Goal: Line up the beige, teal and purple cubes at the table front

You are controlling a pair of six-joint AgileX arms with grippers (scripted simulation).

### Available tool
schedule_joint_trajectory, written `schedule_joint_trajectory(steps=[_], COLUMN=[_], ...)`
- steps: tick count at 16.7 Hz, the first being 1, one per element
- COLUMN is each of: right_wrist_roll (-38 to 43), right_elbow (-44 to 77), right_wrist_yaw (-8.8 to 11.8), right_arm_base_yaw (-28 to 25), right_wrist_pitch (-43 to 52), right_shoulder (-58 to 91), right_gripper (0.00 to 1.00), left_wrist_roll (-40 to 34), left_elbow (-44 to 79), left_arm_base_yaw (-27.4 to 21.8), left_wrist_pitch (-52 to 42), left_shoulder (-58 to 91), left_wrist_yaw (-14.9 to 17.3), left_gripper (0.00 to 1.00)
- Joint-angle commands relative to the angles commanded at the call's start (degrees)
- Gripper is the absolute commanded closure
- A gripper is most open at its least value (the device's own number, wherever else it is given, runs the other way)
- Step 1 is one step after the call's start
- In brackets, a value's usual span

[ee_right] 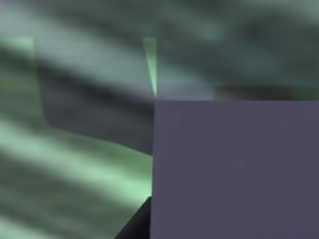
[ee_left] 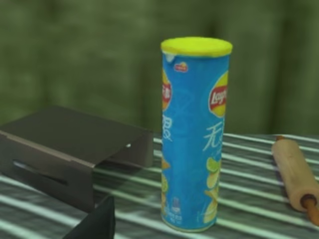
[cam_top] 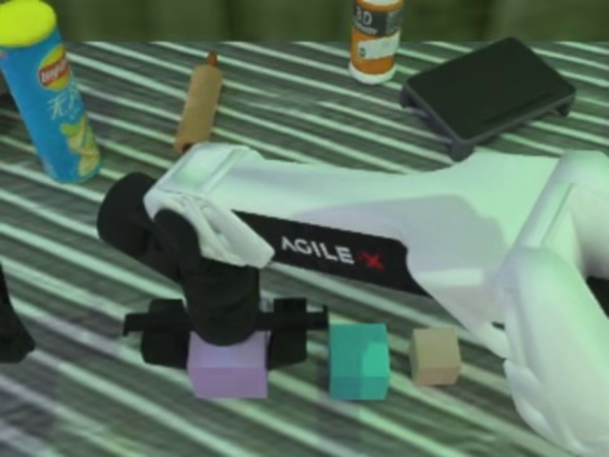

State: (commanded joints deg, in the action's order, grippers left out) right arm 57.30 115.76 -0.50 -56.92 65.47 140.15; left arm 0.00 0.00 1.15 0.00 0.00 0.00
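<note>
Three cubes stand in a row on the striped table front (cam_top: 114, 419): the purple cube (cam_top: 228, 371) on the left, the teal cube (cam_top: 360, 362) in the middle and the small beige cube (cam_top: 436, 356) on the right. My right arm reaches across from the right. My right gripper (cam_top: 228, 333) points down over the purple cube, with a black finger against each of its sides, shut on it. The right wrist view shows the purple cube (ee_right: 234, 169) up close with one fingertip (ee_right: 139, 224) touching its edge. My left gripper (cam_top: 9, 328) is parked at the left edge, open.
A blue chip can (cam_top: 48, 95) with a yellow lid stands at the back left, beside a wooden rolling pin (cam_top: 198, 100). An orange bottle (cam_top: 376, 38) and a black flat slab (cam_top: 487, 90) are at the back right. The left wrist view shows the chip can (ee_left: 194, 134) and the rolling pin (ee_left: 296, 174).
</note>
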Motion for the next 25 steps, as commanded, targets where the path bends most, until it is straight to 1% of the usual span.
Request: schedule_joint_trajectory(steps=[1,14,15,25], right_wrist_roll=[0.0,0.0,0.0,0.0], right_elbow=[0.0,0.0,0.0,1.0], right_wrist_yaw=[0.0,0.0,0.0,0.1], right_arm_base_yaw=[0.0,0.0,0.0,0.0], right_wrist_pitch=[0.0,0.0,0.0,1.0], right_shoulder=[0.0,0.0,0.0,0.0], right_gripper=[1.00,0.02,0.00,0.00], left_wrist_roll=[0.0,0.0,0.0,0.0], left_elbow=[0.0,0.0,0.0,0.0], left_arm_base_yaw=[0.0,0.0,0.0,0.0], left_wrist_pitch=[0.0,0.0,0.0,0.0], left_shoulder=[0.0,0.0,0.0,0.0], left_wrist_yaw=[0.0,0.0,0.0,0.0], left_gripper=[0.00,0.00,0.00,0.00])
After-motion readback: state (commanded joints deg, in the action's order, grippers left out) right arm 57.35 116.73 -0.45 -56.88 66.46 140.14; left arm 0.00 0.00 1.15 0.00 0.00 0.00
